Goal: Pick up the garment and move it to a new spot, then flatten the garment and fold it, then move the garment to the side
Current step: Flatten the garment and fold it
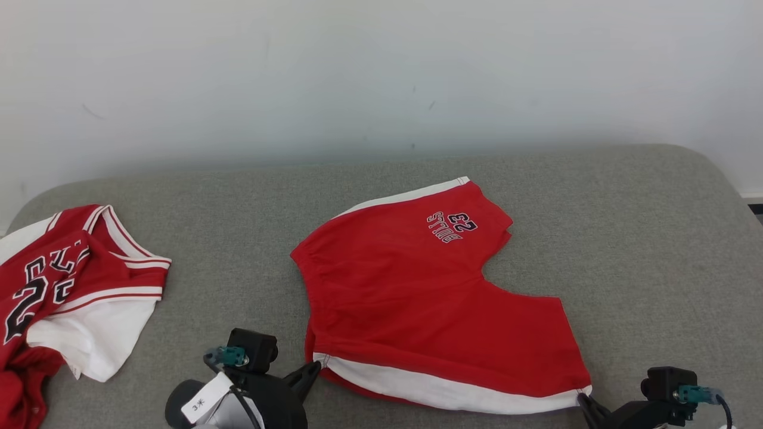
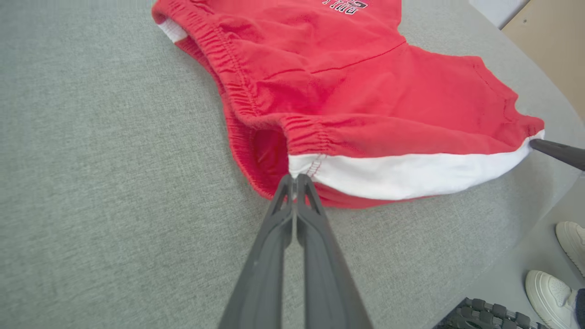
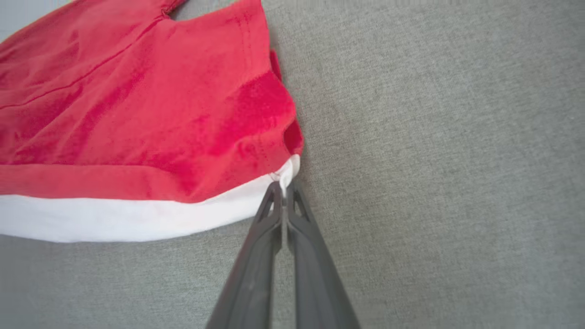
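At either end of the white band on the red fabric shorts, left claw and right claw each clench a corner.

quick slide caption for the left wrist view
Left gripper shut on the white-banded corner of the red shorts, right gripper pinching the far corner.

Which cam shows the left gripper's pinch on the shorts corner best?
Left wrist view: the left gripper is shut on the white stripe corner of the red shorts, waistband elastic sharp. Head view shows that pinch small, near the bottom edge. Right wrist view shows the right gripper shut on the stripe's other end.
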Robot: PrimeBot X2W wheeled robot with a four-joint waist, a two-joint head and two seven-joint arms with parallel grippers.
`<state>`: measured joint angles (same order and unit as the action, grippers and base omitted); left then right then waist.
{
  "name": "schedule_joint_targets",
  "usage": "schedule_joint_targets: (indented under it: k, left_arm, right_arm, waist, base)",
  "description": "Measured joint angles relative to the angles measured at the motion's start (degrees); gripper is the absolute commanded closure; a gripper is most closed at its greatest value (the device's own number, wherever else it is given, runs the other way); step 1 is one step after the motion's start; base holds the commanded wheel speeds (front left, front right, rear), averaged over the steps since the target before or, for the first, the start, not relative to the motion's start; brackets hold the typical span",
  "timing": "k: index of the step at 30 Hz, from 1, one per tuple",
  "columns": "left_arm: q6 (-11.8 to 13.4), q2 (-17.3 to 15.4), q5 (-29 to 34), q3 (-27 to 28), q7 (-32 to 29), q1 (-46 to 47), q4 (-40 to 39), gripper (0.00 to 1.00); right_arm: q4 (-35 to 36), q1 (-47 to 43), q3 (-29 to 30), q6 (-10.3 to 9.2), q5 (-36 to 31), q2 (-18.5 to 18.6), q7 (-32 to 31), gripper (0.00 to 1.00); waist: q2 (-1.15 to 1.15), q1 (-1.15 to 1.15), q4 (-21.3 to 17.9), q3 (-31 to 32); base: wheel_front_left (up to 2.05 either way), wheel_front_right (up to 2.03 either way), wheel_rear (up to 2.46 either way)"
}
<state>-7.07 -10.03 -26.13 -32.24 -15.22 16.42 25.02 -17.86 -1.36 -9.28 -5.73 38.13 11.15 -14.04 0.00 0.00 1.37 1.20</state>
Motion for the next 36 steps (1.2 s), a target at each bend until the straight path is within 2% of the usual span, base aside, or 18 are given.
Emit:
schedule_joint_targets:
  k: [8, 13, 17, 23, 27, 36]
  left_arm:
    - [0.0, -1.9, -0.7, 0.0, 0.2, -3.6, -3.1, 1.00]
    - [0.0, -2.1, -1.2, 0.4, 0.2, -3.6, -4.5, 1.00]
    - [0.2, -0.6, -1.4, 0.8, 0.1, -3.1, -5.5, 1.00]
    - [3.3, 2.5, -1.7, 2.5, -0.4, 1.2, -5.9, 1.00]
    - [4.9, 4.9, -2.8, 3.6, -0.7, 4.6, -5.9, 1.00]
    - [8.0, 6.3, -3.2, 5.1, -1.5, 11.3, -4.8, 1.00]
  right_arm:
    - [6.8, -4.7, 1.8, 0.70, 1.9, 0.1, 0.9, 1.00]
    - [10.6, -3.7, 3.3, 1.03, 2.7, 1.1, 1.4, 1.00]
    - [12.4, 1.1, 2.9, 1.94, 2.5, 3.0, 0.1, 1.00]
    - [12.2, 9.6, 2.3, 2.78, 1.3, 6.3, -3.0, 1.00]
    - [10.9, 15.5, 2.2, 2.83, 1.1, 6.7, -4.7, 1.00]
    - [6.7, 27.0, 2.0, 3.20, 0.5, 7.3, -7.0, 1.00]
  waist:
    - [0.00, 0.00, -0.2, 0.5]
    - [0.00, 0.00, -0.4, 0.5]
    - [0.00, 0.00, -0.5, 0.2]
    - [0.00, 0.00, 0.2, -1.5]
    - [0.00, 0.00, 1.1, -3.2]
    - [0.00, 0.01, 3.1, -7.4]
  base:
    - [0.00, 0.00, 0.00]
    - [0.00, 0.00, 0.00]
    - [0.00, 0.00, 0.00]
    - [0.00, 0.00, 0.00]
    - [0.00, 0.00, 0.00]
    - [0.00, 0.00, 0.00]
